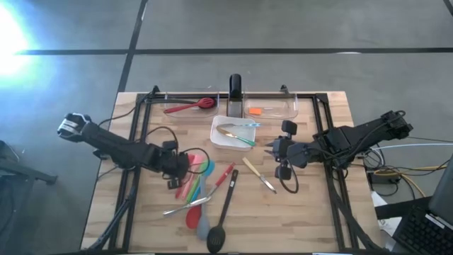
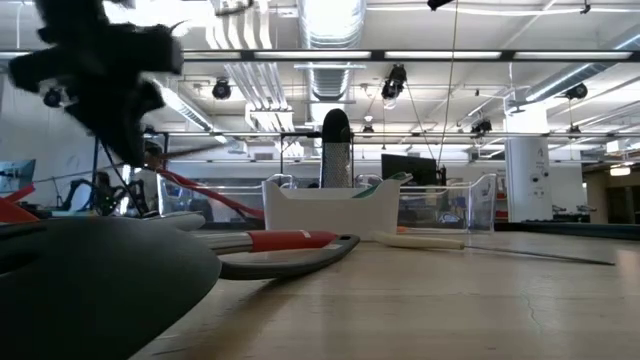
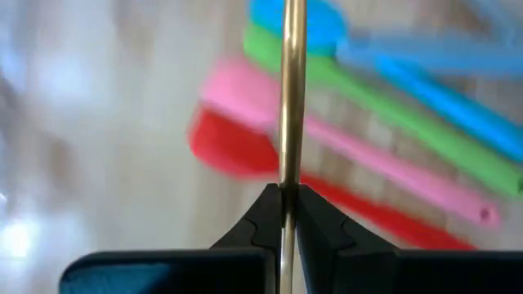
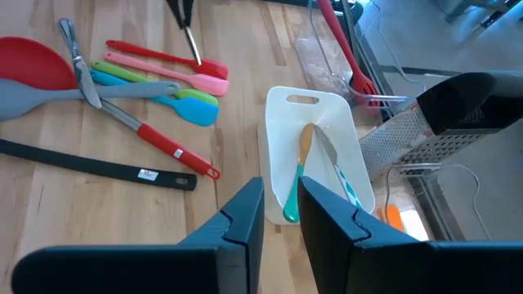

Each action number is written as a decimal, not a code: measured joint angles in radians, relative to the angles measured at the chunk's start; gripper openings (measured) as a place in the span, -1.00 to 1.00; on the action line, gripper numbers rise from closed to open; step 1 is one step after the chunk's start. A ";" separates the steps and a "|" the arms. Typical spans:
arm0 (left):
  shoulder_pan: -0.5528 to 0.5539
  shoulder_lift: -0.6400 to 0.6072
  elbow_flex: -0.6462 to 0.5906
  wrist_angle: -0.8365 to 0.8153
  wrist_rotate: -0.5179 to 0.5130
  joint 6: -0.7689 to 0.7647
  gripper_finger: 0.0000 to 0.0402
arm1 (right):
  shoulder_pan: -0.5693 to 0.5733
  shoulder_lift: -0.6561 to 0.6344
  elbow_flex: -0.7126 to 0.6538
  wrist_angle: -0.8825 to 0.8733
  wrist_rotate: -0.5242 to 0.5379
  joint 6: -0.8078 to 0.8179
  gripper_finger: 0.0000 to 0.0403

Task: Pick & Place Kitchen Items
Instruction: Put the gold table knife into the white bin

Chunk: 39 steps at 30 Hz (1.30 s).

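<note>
Landmark: the white dish (image 1: 219,138), set mid-table and holding two utensils, a gold-bladed knife with a teal handle (image 4: 298,175) and a knife with a pale patterned handle (image 4: 335,173). Left gripper (image 3: 283,214), near the dish's left side above the fan of spoons, was clenched on one thin brass-coloured metal piece (image 3: 290,90); that piece ran straight out from between the fingers along the gripper's own line, so it was already in hand rather than lying off to a side. Under it lay the fan of four silicone spoons: one blue (image 4: 159,100), one green (image 4: 155,79), one pink (image 4: 172,72), one red (image 4: 159,57), their heads bunched toward the dish and their handles running away from it. Right gripper (image 4: 279,214) hung just right of the dish, jaws parted a little and empty. Further stock in front of and to the right of the fan: one large red spoon (image 4: 33,61), one grey spoon (image 4: 49,88), one black spoon (image 1: 221,219), one red-handled metal tool (image 4: 143,135). One pale-handled knife (image 1: 258,175) lay below the right gripper. Behind the dish stood two clear bins (image 1: 187,108), the left one holding one red whisk-like tool (image 1: 191,106). Judged: the left arm was nearer the loose stock, and the dish lay to its right.
</note>
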<state>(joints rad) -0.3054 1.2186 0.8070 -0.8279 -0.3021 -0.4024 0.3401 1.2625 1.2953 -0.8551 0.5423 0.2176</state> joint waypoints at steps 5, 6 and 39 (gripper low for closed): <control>0.057 -0.001 0.063 0.086 -0.078 0.207 -0.90 | 0.000 0.000 0.000 0.001 0.000 0.000 -0.62; 0.074 -0.001 0.071 0.124 -0.078 0.257 -0.90 | 0.000 0.000 0.000 0.001 0.000 0.000 -0.61; 0.512 0.557 0.561 0.553 0.262 0.950 -0.90 | 0.000 0.000 0.000 -0.041 -0.020 0.000 -0.56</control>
<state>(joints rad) 0.2069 1.7757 1.3676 -0.2752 -0.0397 0.5480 0.3397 1.2621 1.2953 -0.8965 0.5219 0.2175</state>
